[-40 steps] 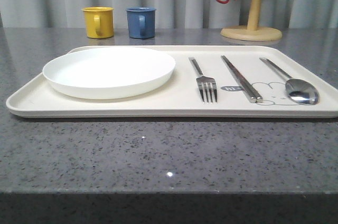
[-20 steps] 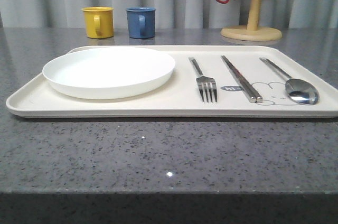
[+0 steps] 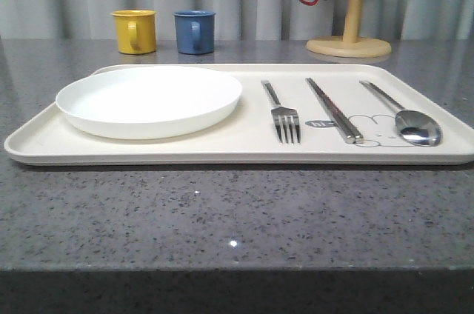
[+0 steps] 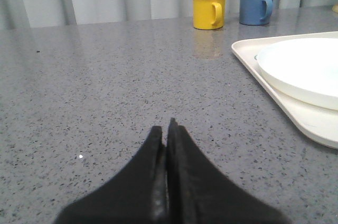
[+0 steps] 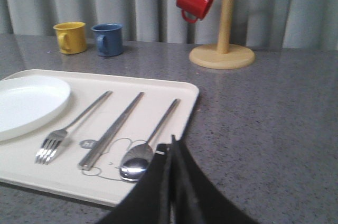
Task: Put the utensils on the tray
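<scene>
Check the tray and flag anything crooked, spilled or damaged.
Nothing stands out. The fork, chopsticks and spoon lie side by side on the tray, right of the white plate. No spills or damage show.

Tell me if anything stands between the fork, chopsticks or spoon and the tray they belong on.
Nothing visible does. The fork, chopsticks and spoon already lie side by side on the tray, beside the white plate. Both grippers, left and right, are shut and hold nothing.
</scene>
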